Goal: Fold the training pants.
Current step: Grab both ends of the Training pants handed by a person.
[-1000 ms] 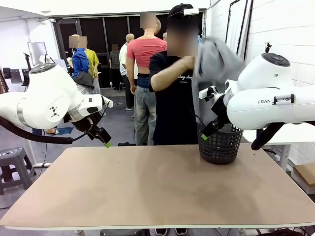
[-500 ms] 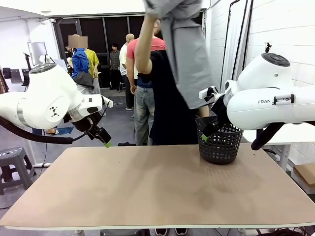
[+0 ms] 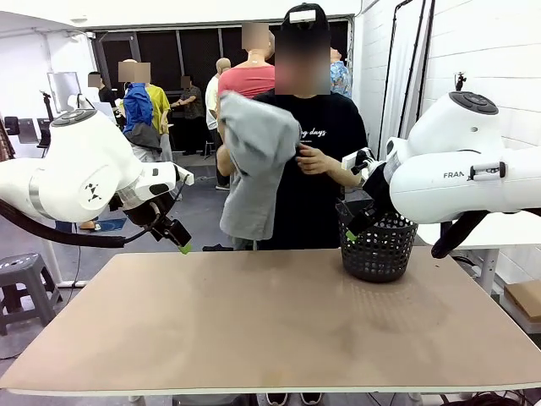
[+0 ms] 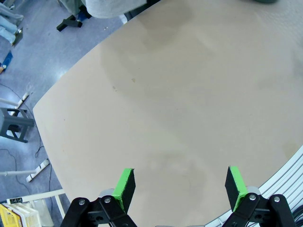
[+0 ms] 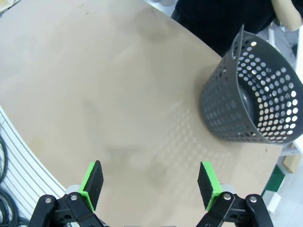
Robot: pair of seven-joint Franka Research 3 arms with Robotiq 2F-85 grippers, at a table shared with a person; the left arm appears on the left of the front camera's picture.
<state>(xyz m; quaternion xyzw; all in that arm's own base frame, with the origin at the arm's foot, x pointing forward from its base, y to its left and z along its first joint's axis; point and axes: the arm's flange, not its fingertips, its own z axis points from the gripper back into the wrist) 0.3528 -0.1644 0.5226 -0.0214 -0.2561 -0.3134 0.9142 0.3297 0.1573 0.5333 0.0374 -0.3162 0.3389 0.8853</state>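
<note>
**Over the far edge: pants in hand, not yet laid down**

Beyond the far side of the table (image 3: 270,326), the person holds the pants (image 3: 254,165) up at chest height. They hang bunched in the air, clear of the tabletop. One hand (image 3: 314,159) shows at their right edge.

The left gripper (image 4: 180,185) hangs above its side of the bare table with jaws spread wide and nothing between the green pads. The right gripper (image 5: 151,187) is the same, wide open and empty, poised over the table just beside the basket (image 5: 246,94).

Folding has not begun, to my reading. This looks like the hand-over or lay-down step, with both arms waiting. The next move calls for the pants to come down flat on the table, legs straightened, before either gripper can pinch an edge. The grippers would then need to drop low and close on thin, limp cloth without dragging it.

Much is unclear. The waistband and leg ends cannot be told apart in the bunched cloth. The person's other hand is behind the pants. In the left wrist view a strip of grey cloth is cut off by the top edge, probably the hanging pants, though I cannot be sure.
</note>
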